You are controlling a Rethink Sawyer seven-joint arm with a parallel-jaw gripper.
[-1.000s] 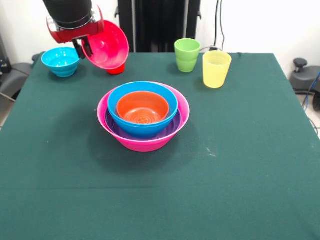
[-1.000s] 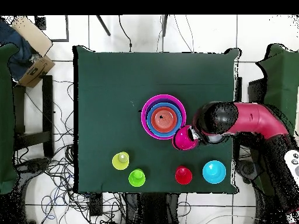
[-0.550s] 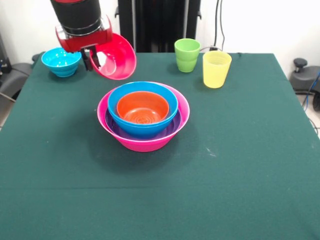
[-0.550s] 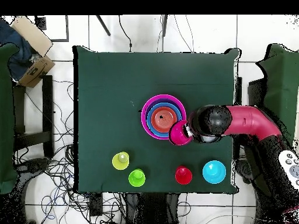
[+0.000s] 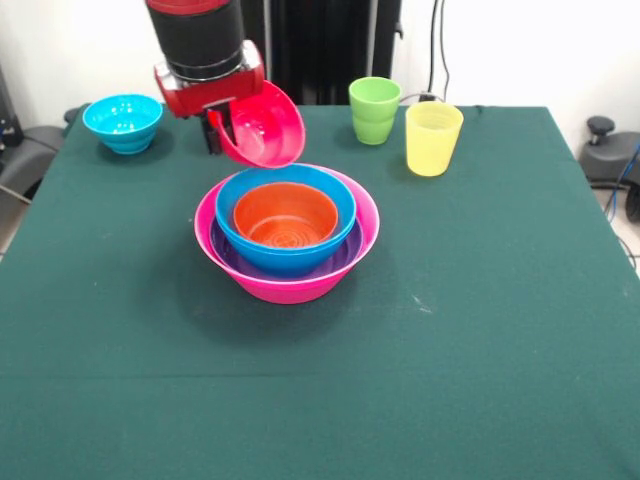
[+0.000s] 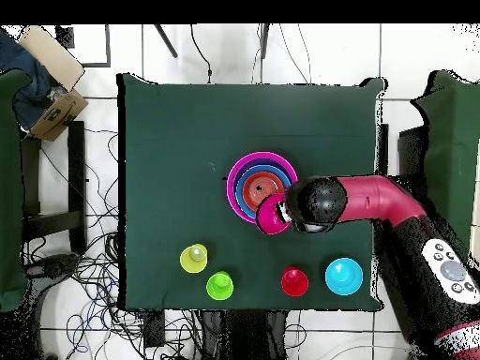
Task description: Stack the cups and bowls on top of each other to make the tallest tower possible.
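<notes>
Above the tower's [image 5: 287, 232] rim, the fingers [image 5: 214, 128] gripped a tilted magenta-red bowl [image 5: 264, 125] by its edge, not yet nested; orange, blue, purple and pink bowls already sat stacked; the cyan bowl [image 5: 123, 121] and green [image 5: 375, 110], yellow [image 5: 433, 138], red [image 6: 294, 281] cups waited on the surface [image 5: 480, 330]; all glossy, round plastic.

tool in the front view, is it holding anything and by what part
Yes: the tool grips the magenta-red bowl by its rim, holding it tilted in the air just behind the tower.
</notes>
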